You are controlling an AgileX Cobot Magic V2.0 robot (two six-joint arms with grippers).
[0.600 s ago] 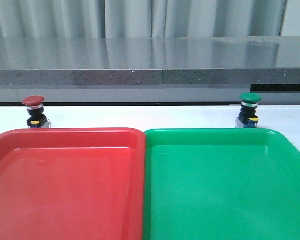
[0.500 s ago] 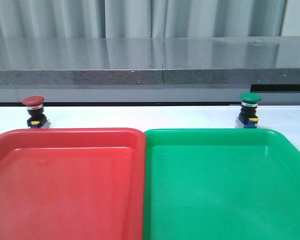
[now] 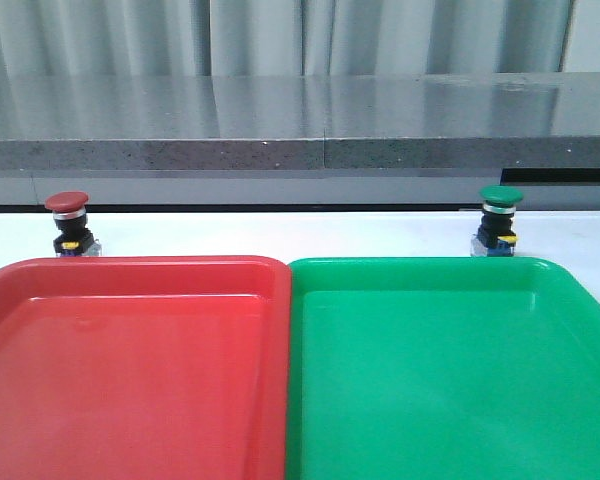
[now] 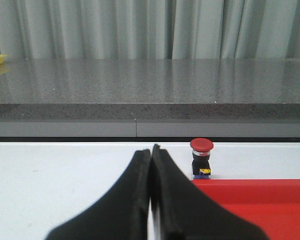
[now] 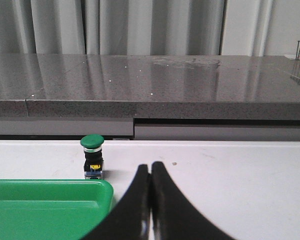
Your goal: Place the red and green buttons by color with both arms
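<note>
The red button (image 3: 67, 223) stands upright on the white bench (image 3: 280, 232) just behind the far left corner of the red tray (image 3: 130, 370), and the green button (image 3: 499, 220) stands the same way behind the far right part of the green tray (image 3: 450, 370). Both trays sit side by side, edges touching. The left fingers (image 4: 151, 150) and right fingers (image 5: 150, 167) are pressed together, holding nothing, each short of its button.

The red tray (image 3: 130, 350) and green tray (image 3: 450, 360) lie touching and fill the near table. Just behind their far rims stand the red button (image 3: 68, 222) and green button (image 3: 499, 220), with open white table (image 3: 280, 232) between them. A grey ledge (image 3: 300, 150) closes the far side.
</note>
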